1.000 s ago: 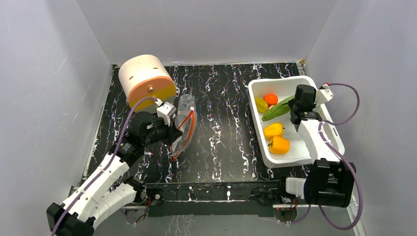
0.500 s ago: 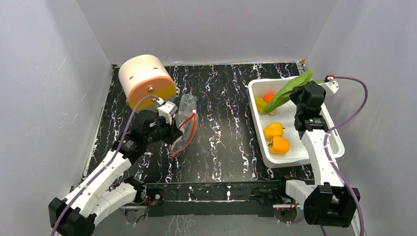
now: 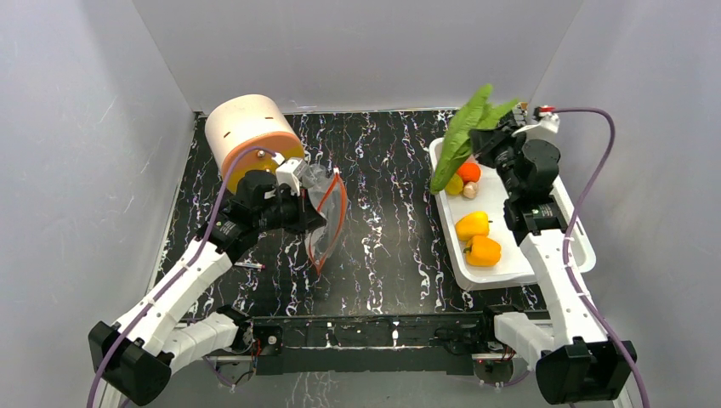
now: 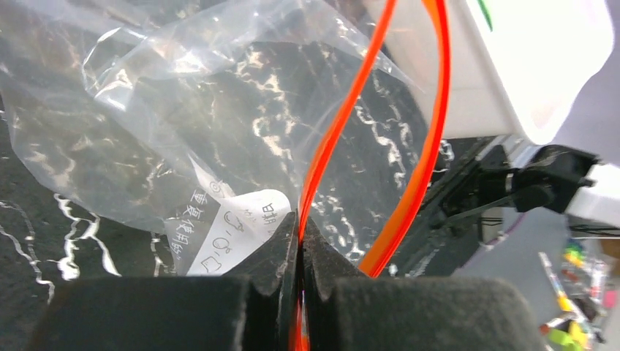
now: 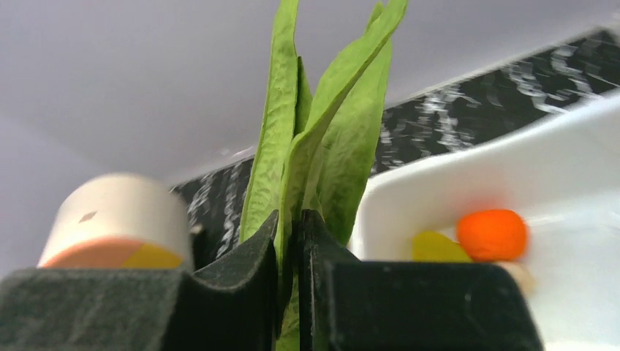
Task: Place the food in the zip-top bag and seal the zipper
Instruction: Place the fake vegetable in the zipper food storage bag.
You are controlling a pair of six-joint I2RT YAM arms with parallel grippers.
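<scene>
My left gripper [image 3: 308,214] is shut on the red-orange zipper strip [image 4: 333,139] of the clear zip-top bag [image 3: 327,212] and holds its mouth up and open above the table; the bag fills the left wrist view [image 4: 183,124]. My right gripper [image 3: 483,140] is shut on the long green leaf [image 3: 459,144], held in the air over the far left corner of the white tub [image 3: 519,272]; the leaf shows between the jaws in the right wrist view [image 5: 314,146]. In the tub lie two yellow bell peppers [image 3: 478,238], an orange-red fruit [image 3: 468,172] and a small yellow piece [image 3: 455,184].
A large cream and orange cylinder [image 3: 252,140] lies on its side at the far left, just behind the left gripper. Grey walls close in the black marbled table [image 3: 391,221] on three sides. A small white bit [image 3: 470,190] lies in the tub.
My right gripper has lifted the green leaf out of the tub, up and toward the far left. My left gripper has raised the bag's mouth and shifted it slightly right.
</scene>
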